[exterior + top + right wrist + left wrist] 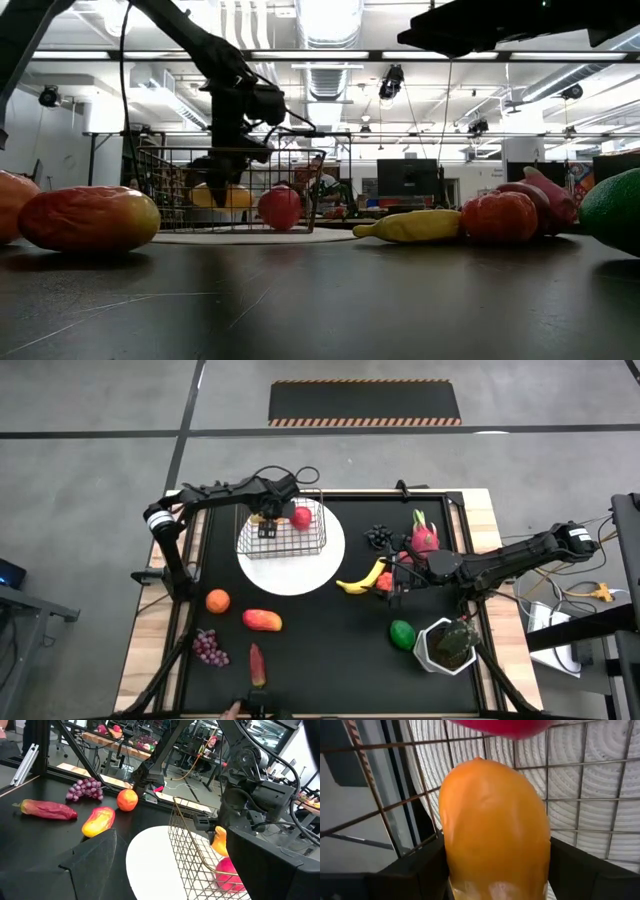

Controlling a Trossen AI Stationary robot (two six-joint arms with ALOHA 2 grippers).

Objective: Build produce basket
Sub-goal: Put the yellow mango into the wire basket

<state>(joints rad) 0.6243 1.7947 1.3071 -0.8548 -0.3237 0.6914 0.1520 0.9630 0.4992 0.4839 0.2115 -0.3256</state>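
Filling your left wrist view, a yellow-orange fruit (495, 830) sits between the left gripper's (266, 523) fingers (415, 872), which press against both its sides. It is clamped low inside the wire basket (300, 542), apparently so it can be set on the floor rather than dropped.

From left to right across the bench (330, 660), the purple grapes (208, 647), the orange (217, 600), the red chilli (257, 665) and the mango (262, 620) lie loose and well apart, with clear approaches from above.

The basket stands on a round white plate (290, 575), probably to keep it steady. A red apple (301, 517) is already inside, just beside the held fruit, so you have little room there. The wire walls are close on the left arm's side and the apple is close on the other, so a straight lift out looks safest.

Farther right, the banana (360, 581) touches a second red fruit (384, 583). Your right gripper (396, 582) hovers there with its fingers spread wide and nothing between them, seemingly lined up for that fruit.

Beyond it lie the dark grapes (377, 537) and the pink dragon fruit (423, 538). The green lime (402, 633) rests near the potted plant (447, 645) at the bench's right edge, and the pot narrows any approach to the lime from that side.
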